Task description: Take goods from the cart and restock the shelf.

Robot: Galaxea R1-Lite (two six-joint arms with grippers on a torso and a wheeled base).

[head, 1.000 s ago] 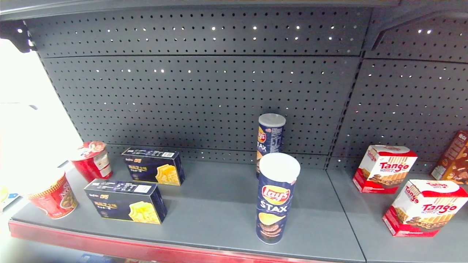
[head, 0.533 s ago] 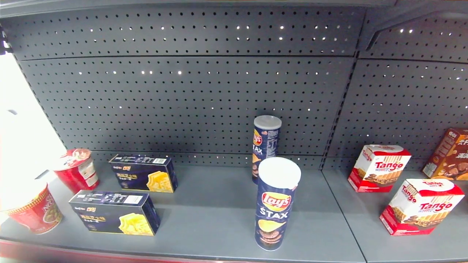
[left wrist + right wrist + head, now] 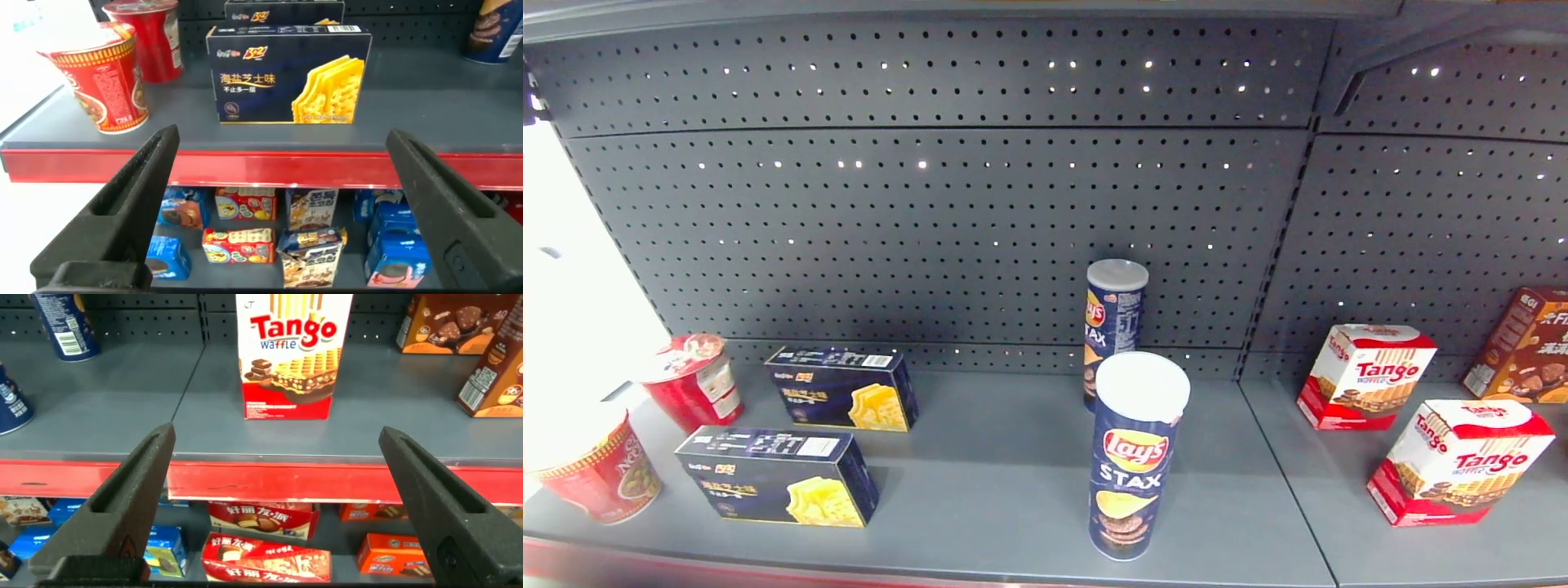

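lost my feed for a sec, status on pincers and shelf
Left pincer open, holding nothing, in front of shelf by cracker box. Right pincer open, holding nothing, facing wafer box. No goods picked yet.

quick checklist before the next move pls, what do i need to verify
1. The left tool is open and empty: ok.
2. The right tool is open and empty: ok.
3. Both tools sit in front of the red front lip and touch nothing: ok.
4. There is bare shelf between the front cracker box and the front chip can: ok.
5. The front chip can stands upright: ok.
6. Where the cart stands and what to take from it: cannot tell.
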